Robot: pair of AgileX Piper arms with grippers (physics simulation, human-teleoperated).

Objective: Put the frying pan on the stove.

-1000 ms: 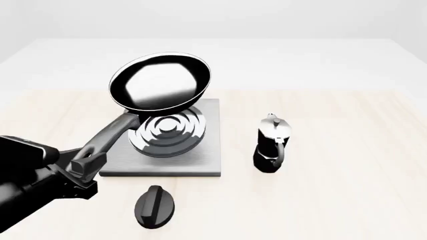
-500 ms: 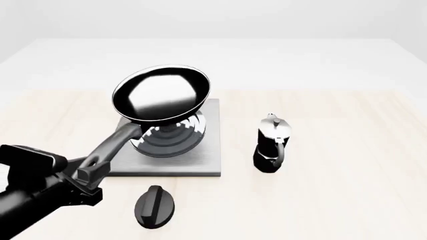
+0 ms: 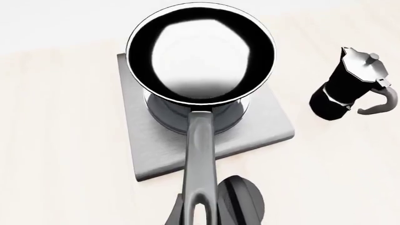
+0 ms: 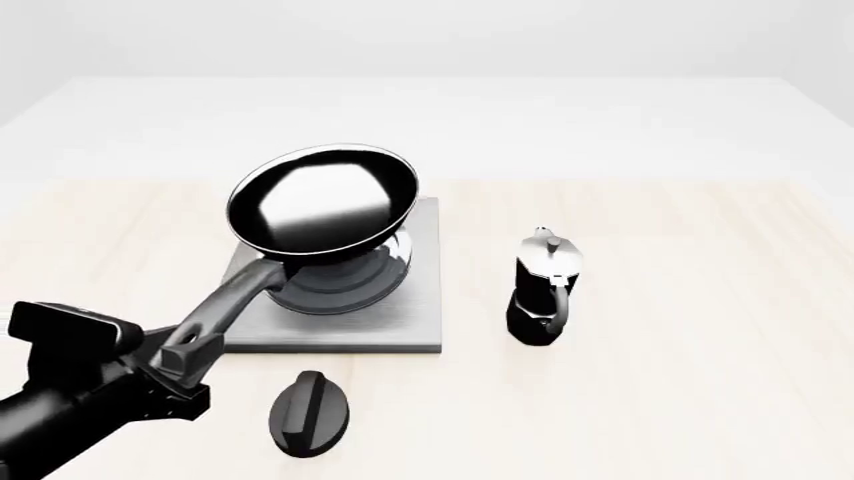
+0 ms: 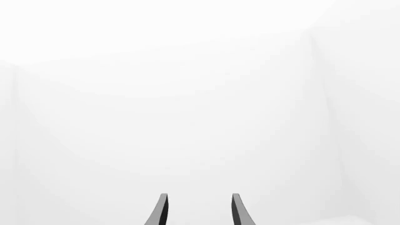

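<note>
The black frying pan (image 4: pixel 323 203) (image 3: pixel 201 51) hangs over the silver rings of the grey stove (image 4: pixel 411 320) (image 3: pixel 262 136), its bowl close above them. Whether it touches the rings, I cannot tell. Its long dark grey handle (image 4: pixel 230 302) (image 3: pixel 200 159) slopes down toward the near left, where my left gripper (image 4: pixel 180 352) (image 3: pixel 195 216) is shut on its end. In the right wrist view my right gripper (image 5: pixel 197 211) points at a blank white background, its two fingers apart with nothing between them. It does not show in the front view.
A black-and-silver moka pot (image 4: pixel 546 287) (image 3: pixel 350 84) stands to the right of the stove. A small black oval knob (image 4: pixel 311 413) (image 3: pixel 240 201) lies on the table in front of the stove, just right of my left gripper.
My left gripper has brought the pan lower and slightly toward the near side, so the bowl now sits close over the stove's rings. The moka pot and knob have stayed put.
</note>
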